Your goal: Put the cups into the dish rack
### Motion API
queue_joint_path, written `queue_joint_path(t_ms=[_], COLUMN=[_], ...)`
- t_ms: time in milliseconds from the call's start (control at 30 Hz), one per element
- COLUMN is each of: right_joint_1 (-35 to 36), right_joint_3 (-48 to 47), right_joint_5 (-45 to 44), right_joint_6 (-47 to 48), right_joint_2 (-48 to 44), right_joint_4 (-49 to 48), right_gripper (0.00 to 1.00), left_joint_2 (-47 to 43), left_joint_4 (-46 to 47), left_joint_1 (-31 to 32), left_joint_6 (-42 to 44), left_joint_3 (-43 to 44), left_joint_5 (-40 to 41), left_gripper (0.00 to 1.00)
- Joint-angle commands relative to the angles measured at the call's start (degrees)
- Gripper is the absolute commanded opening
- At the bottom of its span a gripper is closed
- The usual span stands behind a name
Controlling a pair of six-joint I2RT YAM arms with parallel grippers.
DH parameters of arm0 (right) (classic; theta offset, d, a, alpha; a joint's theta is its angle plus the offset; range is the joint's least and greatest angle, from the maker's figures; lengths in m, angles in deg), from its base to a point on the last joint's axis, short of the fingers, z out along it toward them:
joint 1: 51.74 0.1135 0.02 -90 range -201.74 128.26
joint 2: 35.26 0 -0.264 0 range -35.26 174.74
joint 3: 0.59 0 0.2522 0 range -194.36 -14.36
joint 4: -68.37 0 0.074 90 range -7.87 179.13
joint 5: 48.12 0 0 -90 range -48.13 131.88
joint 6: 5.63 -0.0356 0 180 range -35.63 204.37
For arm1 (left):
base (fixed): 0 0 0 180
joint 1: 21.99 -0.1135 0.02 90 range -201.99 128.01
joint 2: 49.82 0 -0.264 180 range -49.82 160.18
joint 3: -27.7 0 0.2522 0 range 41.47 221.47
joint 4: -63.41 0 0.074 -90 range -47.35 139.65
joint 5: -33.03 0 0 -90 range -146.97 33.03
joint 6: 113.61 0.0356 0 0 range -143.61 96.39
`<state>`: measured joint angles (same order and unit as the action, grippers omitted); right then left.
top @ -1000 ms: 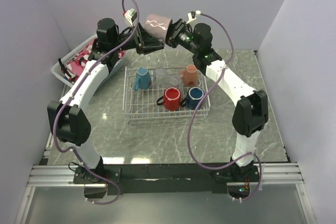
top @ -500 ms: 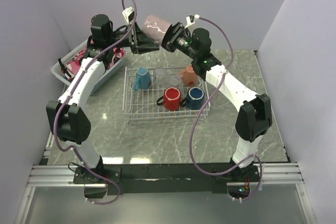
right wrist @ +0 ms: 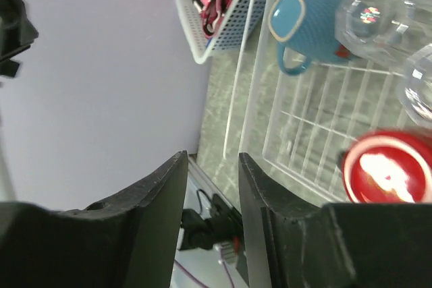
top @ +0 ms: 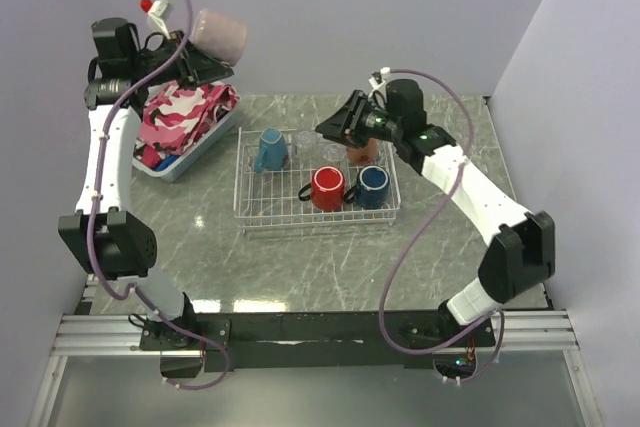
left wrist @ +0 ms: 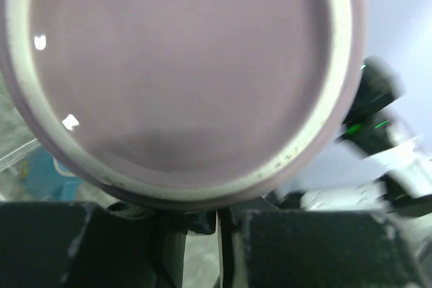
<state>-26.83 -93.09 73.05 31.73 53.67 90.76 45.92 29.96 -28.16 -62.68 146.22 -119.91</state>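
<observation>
My left gripper [top: 195, 65] is shut on the mauve mug [top: 222, 35], held high above the back left corner; in the left wrist view the mug's base [left wrist: 182, 65] fills the frame above the closed gripper [left wrist: 219, 224]. The white wire dish rack [top: 320, 227] holds a light blue mug [top: 270, 150], a red mug [top: 326, 187], a navy mug [top: 372, 185], a salmon mug [top: 360, 152] and two clear glasses [top: 305, 139]. My right gripper [top: 330, 127] hangs open and empty over the rack's back edge; its own view [right wrist: 212, 160] shows the blue mug [right wrist: 310, 15] and red mug [right wrist: 388, 170].
A white plastic basket [top: 185, 162] with pink cloth [top: 185, 107] sits left of the rack, under the raised mug; the right wrist view shows the basket [right wrist: 223, 11] too. Walls close in at the back and on both sides.
The mauve mug went from the right gripper to the left. The left arm swung to the left with it. The right gripper opened and dropped toward the rack.
</observation>
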Motion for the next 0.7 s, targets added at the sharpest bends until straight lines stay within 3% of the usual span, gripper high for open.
queue_joint_path(t_ms=[0,67,100,233,400,667], right_joint_1=[-2.66,-4.42,-5.04,-7.94,-10.05,-10.76], right_joint_3=[-1.85,-2.12,-2.29,-1.07,3.05,6.49], right_joint_5=[-1.38,-2.0,-2.0,-3.14,-4.28,-4.81], right_joint_6=[6.58,7.29,7.99,9.05,9.49,10.01], right_joint_2=[-10.69,-13.32,-14.12,-17.99,-23.44,-25.64], right_joint_4=[6.31,9.39,10.09,13.87,15.02,15.9], right_gripper=[0.44,0.44,0.44,0.48,0.55,0.56], left_joint_2=[1.1,0.68,-0.02,-5.12,-9.69,-11.9], left_joint_4=[-41.43,-48.83,-49.57,-47.21,-42.2,-31.75], left_joint_1=[5.81,7.3,7.49,9.07,12.59,21.46], left_joint_6=[48.35,55.12,60.11,65.78,66.23,63.86], left_joint_3=[13.28,11.02,9.26,-3.72,-14.21,-25.64], left_joint_5=[5.7,10.7,11.95,19.07,24.17,28.57], left_gripper=[0.01,0.01,0.01,0.01,0.01,0.01])
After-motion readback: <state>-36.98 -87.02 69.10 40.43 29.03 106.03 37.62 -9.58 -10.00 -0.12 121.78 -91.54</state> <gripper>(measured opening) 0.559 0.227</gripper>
